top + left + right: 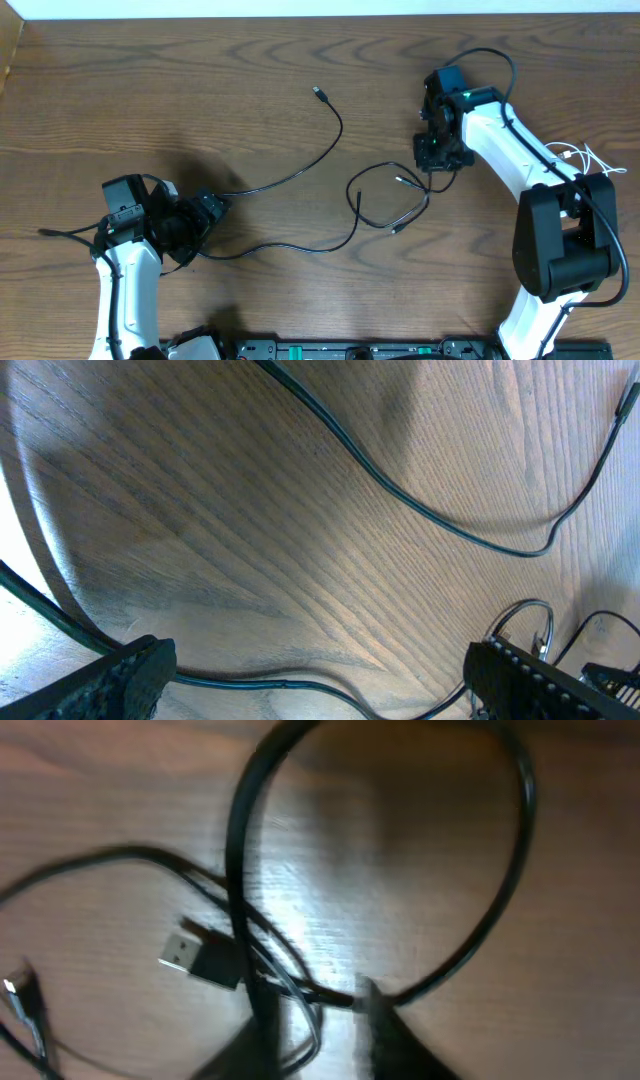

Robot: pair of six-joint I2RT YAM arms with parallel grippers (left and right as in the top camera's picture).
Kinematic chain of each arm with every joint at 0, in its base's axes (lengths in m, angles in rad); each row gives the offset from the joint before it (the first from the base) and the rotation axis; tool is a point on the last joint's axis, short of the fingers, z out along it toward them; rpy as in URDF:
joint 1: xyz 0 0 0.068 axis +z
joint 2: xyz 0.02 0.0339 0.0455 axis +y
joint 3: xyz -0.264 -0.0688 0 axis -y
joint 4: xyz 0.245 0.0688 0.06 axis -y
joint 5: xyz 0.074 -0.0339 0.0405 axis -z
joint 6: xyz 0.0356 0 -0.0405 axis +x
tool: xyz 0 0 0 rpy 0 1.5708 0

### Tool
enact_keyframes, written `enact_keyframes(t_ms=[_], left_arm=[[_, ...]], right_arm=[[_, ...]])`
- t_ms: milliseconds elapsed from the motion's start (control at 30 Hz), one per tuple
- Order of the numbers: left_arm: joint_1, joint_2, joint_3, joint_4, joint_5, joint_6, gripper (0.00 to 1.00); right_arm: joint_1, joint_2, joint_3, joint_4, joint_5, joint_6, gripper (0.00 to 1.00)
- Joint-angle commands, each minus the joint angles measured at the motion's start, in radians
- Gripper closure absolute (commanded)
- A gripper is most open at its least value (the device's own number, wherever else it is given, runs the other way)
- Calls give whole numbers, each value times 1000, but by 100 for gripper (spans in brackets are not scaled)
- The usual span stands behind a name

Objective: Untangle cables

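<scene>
The cables [412,212] lie right of centre in the overhead view, a loose knot of thin black cords looped over one another. From it, a lower cord [290,249] trails left toward the lower left of the frame. A separate long cord [340,128] arcs from there up to a free plug end [318,92] near the top centre. Most rest flat on the wooden table [150,100].

They look light, limp and smooth, so they would likely slide and drag their neighbours along rather than hold a shape. A pinch close behind a plug, such as the USB plug [200,958] at the left of the right wrist view, should give the surest hold.

The right gripper [320,1020] sits over the knot, its fingers close on either side of crossing cords. Blur hides whether they actually pinch. The left gripper [320,660] is spread wide, holding nothing, with a cord running across the gap near its tips.
</scene>
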Motion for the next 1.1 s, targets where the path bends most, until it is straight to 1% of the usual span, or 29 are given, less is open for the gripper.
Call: enact_keyframes(t_ms=[0,67,100,133,167,200,300,367,400,467,533,567,600,700,833,933,1000,1067], left_arm=[[1,-2,19,-4,12,16,2],[1,-2,19,-4,12,16,2],[1,-2,19,-4,12,16,2],[1,-2,19,-4,12,16,2],[1,-2,19,-4,12,16,2],[1,-2,19,-4,12,16,2],[1,-2,19,-4,12,16,2],[1,-2,19,-4,12,16,2],[1,-2,19,-4,12,16,2],[1,-2,19,-4,12,16,2],[1,-2,19,-4,12,16,2],[1,-2,19,-4,12,16,2],[1,-2,19,-4,12,16,2],[1,-2,19,-4,12,16,2],[1,-2,19,-4,12,16,2],[1,-2,19,-4,12,16,2],[1,-2,19,-4,12,16,2],[1,-2,19,-4,12,16,2]], right_arm=[[-1,-4,-11,0,16,27,99],[-1,-4,-11,2,15,15,99],[-1,-4,-11,2,16,15,93],[-1,-4,-11,1,16,15,85],[-1,-4,-11,1,16,15,71],[-1,-4,-11,0,16,14,64],[-1,-4,-11,-7,16,0,51],[-1,-4,-11,-12,16,-15,49],[-1,-4,-12,-13,16,-24,49],[1,-4,-12,-15,15,-47,57],[5,-4,-12,-16,15,-77,71],[8,-4,-12,-15,12,-99,76],[20,-4,-12,-10,-10,-169,79],[42,-4,-12,2,-56,-265,76],[73,-4,-12,34,-36,-273,74],[77,-4,-12,76,-40,-273,80],[73,-4,-12,108,-41,-271,82],[61,-4,-12,138,-41,-246,82]])
